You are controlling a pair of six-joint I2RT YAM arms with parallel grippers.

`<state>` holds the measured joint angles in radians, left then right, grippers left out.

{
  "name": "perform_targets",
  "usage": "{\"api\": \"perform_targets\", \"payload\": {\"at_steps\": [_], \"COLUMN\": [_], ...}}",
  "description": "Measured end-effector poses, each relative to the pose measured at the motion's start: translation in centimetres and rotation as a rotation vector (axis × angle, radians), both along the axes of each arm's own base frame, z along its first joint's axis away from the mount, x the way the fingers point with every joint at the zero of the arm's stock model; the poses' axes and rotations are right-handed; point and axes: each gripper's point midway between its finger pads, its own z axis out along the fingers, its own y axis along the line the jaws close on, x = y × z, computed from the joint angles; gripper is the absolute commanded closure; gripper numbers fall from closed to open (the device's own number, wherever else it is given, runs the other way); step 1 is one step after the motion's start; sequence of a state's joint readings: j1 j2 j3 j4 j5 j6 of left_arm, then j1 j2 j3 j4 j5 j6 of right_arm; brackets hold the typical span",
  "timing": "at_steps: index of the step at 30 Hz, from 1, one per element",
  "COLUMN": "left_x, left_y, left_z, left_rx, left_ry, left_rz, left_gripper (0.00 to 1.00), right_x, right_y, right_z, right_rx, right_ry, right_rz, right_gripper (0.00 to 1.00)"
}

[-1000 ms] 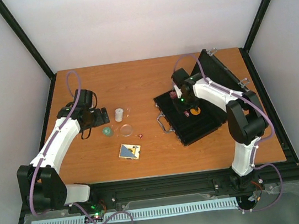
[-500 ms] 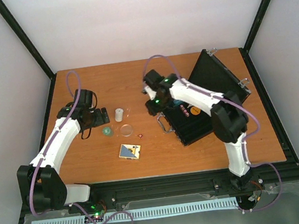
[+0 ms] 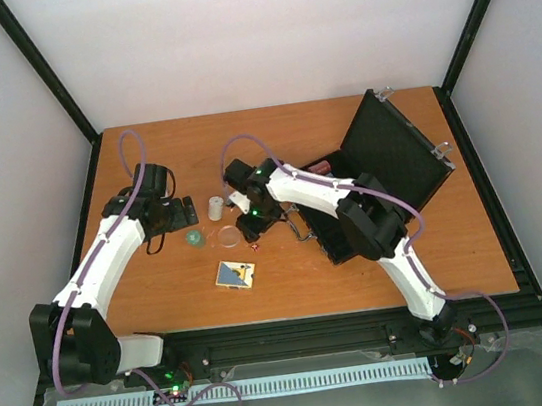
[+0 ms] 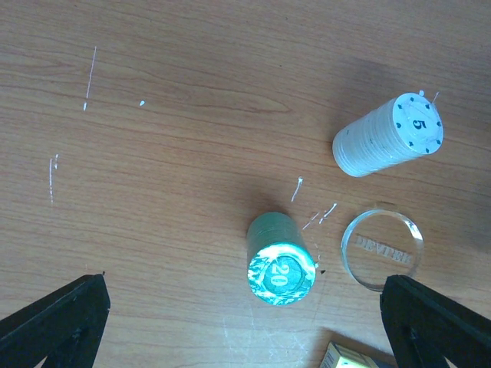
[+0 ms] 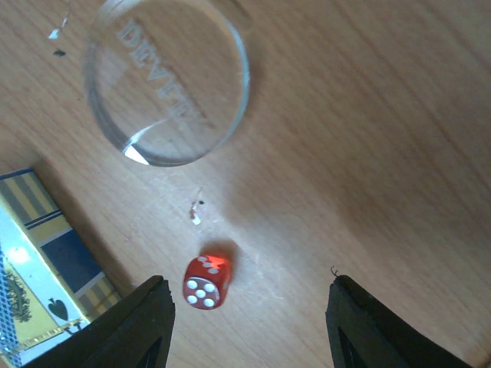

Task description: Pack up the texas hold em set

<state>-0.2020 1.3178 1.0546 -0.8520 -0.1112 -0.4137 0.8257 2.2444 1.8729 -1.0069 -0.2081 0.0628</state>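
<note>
My right pincer (image 5: 247,307) hung open, empty. The die (image 5: 205,281) lay between its fingers, nearer the deck-side one, touching neither. The clear disc (image 5: 167,80) lay beyond the tips, and the deck (image 5: 34,261) was cut off at the edge. My left pincer (image 4: 242,295) stood wide, with the teal stack (image 4: 281,264) just ahead between its tips. The right arm hid part of the open case (image 3: 395,150).
</note>
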Motion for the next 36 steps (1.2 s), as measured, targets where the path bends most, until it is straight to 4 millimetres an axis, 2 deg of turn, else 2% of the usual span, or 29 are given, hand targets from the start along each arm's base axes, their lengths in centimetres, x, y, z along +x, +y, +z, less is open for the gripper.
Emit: {"api": "perform_targets", "payload": {"at_steps": [8,14,16,18,20,27,31,33,36], "left_x": [0.0,0.0,0.0,0.0,0.0,0.0,-0.1,-0.2,-0.3], "left_y": [0.0,0.0,0.0,0.0,0.0,0.0,0.1,0.1,0.1], "left_z": [0.0,0.0,0.0,0.0,0.0,0.0,-0.2,-0.3,-0.5], "left_rx": [0.002,0.004,0.004,0.004,0.004,0.005,0.005,0.006,0.007], "left_ry": [-0.001,0.0,0.0,0.0,-0.001,0.001,0.005,0.008,0.012], "left_rz": [-0.002,-0.005,-0.005,-0.005,-0.005,-0.005,-0.005,-0.005,-0.005], "left_gripper": [0.0,0.0,0.0,0.0,0.0,0.0,0.0,0.0,0.0], "right_x": [-1.8,-2.0,-2.1,-2.1,-2.2,-2.1,-1.5,-1.0,0.0], "right_y": [0.8,0.8,0.8,0.8,0.8,0.7,0.1,-0.5,-1.6], "right_z": [-1.5,-2.3,-2.4,-2.5,-2.6,-2.7,-2.6,-2.1,-0.1], "right_rx": [-0.014,-0.031,-0.035,-0.036,-0.04,-0.047,-0.079,-0.096,-0.1], "right_ry": [0.054,0.073,0.072,0.071,0.072,0.07,0.033,0.006,-0.045], "right_rz": [0.052,0.064,0.069,0.073,0.081,0.077,0.068,0.051,0.012], "right_gripper": [0.45,0.5,0.62,0.81,0.9,0.97,0.97,0.97,0.97]}}
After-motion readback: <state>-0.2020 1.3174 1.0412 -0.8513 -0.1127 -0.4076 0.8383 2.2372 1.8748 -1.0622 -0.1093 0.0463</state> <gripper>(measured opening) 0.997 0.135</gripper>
